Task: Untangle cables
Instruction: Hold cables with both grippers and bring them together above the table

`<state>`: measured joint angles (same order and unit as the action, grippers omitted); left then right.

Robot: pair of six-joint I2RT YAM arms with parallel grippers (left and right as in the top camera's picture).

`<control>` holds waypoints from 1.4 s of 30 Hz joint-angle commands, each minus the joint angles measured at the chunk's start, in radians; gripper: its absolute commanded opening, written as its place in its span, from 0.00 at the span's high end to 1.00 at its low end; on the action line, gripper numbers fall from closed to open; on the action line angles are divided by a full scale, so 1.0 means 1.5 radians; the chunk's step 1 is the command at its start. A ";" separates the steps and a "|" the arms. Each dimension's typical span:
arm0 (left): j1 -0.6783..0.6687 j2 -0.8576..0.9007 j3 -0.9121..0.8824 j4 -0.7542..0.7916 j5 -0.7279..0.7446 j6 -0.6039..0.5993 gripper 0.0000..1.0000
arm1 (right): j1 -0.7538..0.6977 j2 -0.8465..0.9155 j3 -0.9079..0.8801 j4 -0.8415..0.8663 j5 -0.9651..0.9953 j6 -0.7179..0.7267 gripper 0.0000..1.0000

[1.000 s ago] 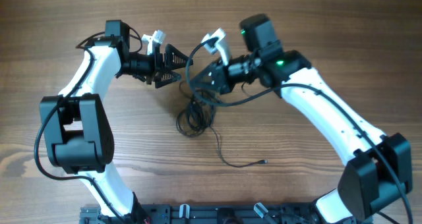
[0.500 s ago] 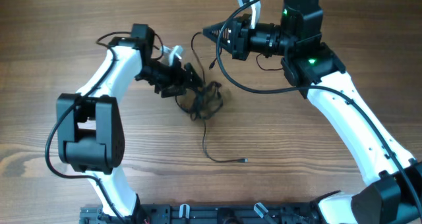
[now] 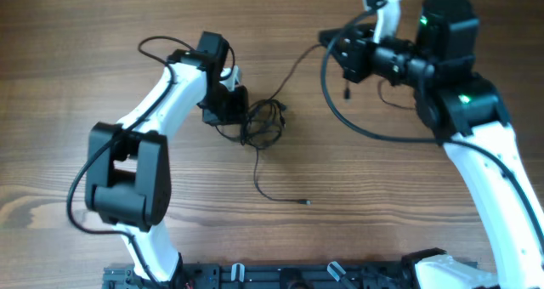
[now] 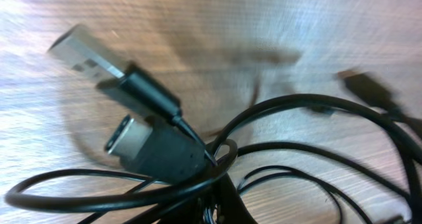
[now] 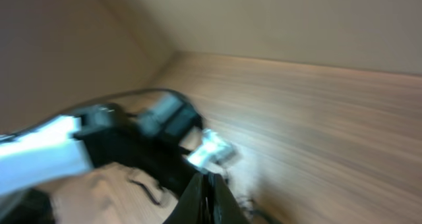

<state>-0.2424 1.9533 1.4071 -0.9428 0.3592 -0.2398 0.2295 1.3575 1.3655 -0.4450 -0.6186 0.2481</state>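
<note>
1. Loose plug end [image 3: 306, 202]: trails toward the near edge of the counter [image 3: 76, 34].
2. Cables [image 3: 265, 124]: knotted mid-counter. Your left gripper [image 3: 240, 117] is the nearer one, closed on the knot's left side.
3. One strand [image 3: 302, 64]: stretches from the knot toward the far edge, pinched in your right gripper [image 3: 330, 41]. Any pull should follow that line.

Brown wooden table [image 3: 68, 34], dull, with thin grain lines. Thin black cables [image 3: 263, 123], smooth and a bit shiny, like rubber. Shiny silver metal on one plug tip [image 4: 82, 49], dark plastic behind. Smooth, glossy white plastic on the arms [image 3: 170, 89].
</note>
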 commanded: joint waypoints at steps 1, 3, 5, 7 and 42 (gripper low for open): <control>0.035 -0.127 0.000 0.024 0.015 0.000 0.96 | -0.015 -0.037 0.009 -0.051 0.148 -0.046 0.96; 0.055 -0.208 0.000 0.053 0.046 0.000 0.96 | -0.016 -0.037 0.009 -0.073 0.176 -0.046 0.96; 0.075 -0.295 0.000 0.084 0.079 0.000 0.96 | -0.016 -0.037 0.009 -0.085 0.191 -0.043 0.96; 0.089 -0.367 0.000 0.111 0.110 0.000 0.96 | -0.016 -0.037 0.009 -0.093 0.224 -0.041 0.96; 0.036 -0.371 0.000 -0.013 0.064 -0.650 0.96 | 0.231 0.026 0.009 -0.130 0.057 -0.375 0.50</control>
<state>-0.1684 1.3960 1.4010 -0.9592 0.4736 -1.1175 0.4988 1.3582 1.3659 -0.6647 -0.6930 -0.2947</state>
